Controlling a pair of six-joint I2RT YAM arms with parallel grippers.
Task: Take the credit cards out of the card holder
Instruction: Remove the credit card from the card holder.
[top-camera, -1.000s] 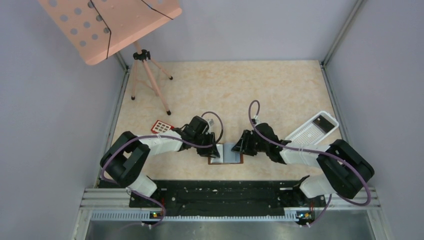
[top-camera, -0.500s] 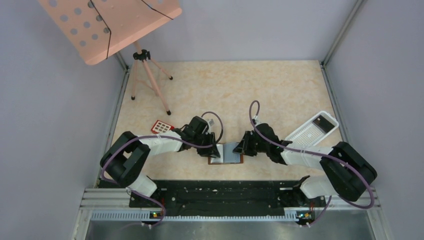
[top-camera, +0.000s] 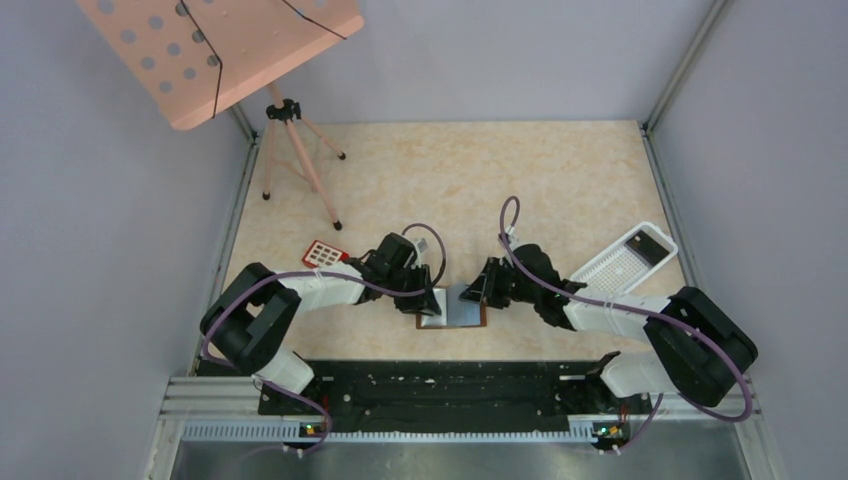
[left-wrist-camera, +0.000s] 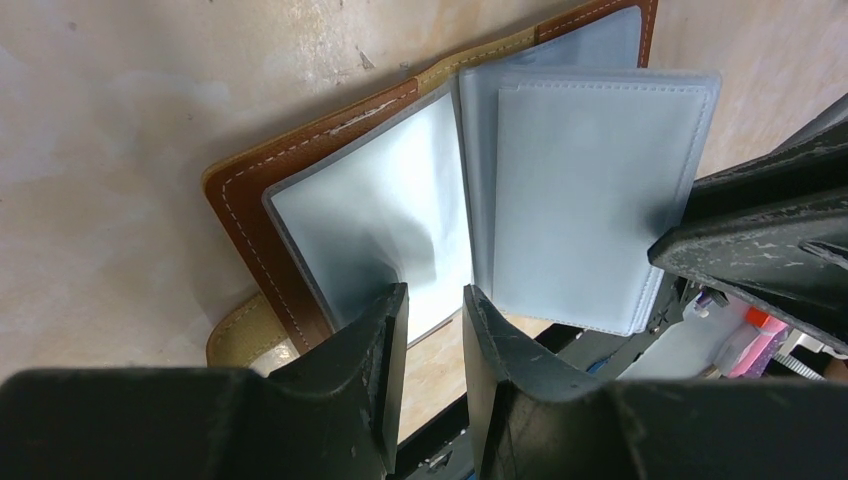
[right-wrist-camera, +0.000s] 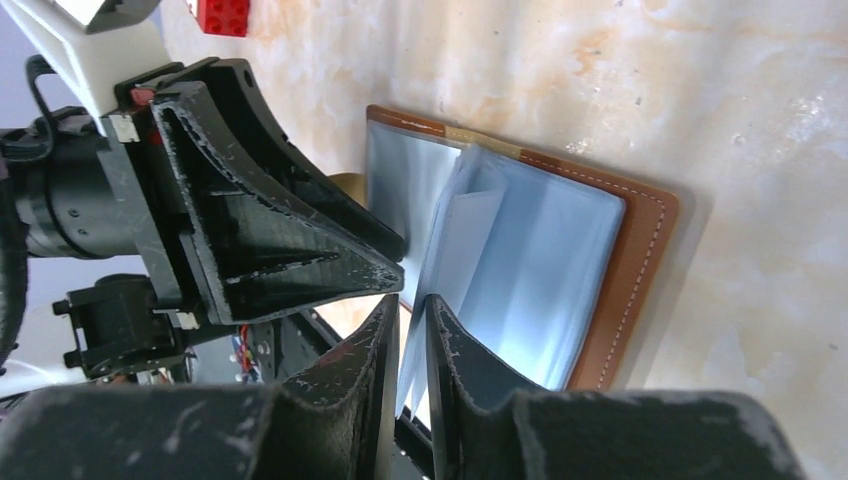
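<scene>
The brown leather bifold card holder (top-camera: 455, 312) is laid open on the beige desk (top-camera: 500, 180), right of the red keypad-like block (top-camera: 325, 252), its left sleeve (left-wrist-camera: 370, 220) under the parted left fingers (left-wrist-camera: 385, 340) and a raised blue-grey leaf (right-wrist-camera: 470, 230) pinched by the right fingers (right-wrist-camera: 455, 360).
</scene>
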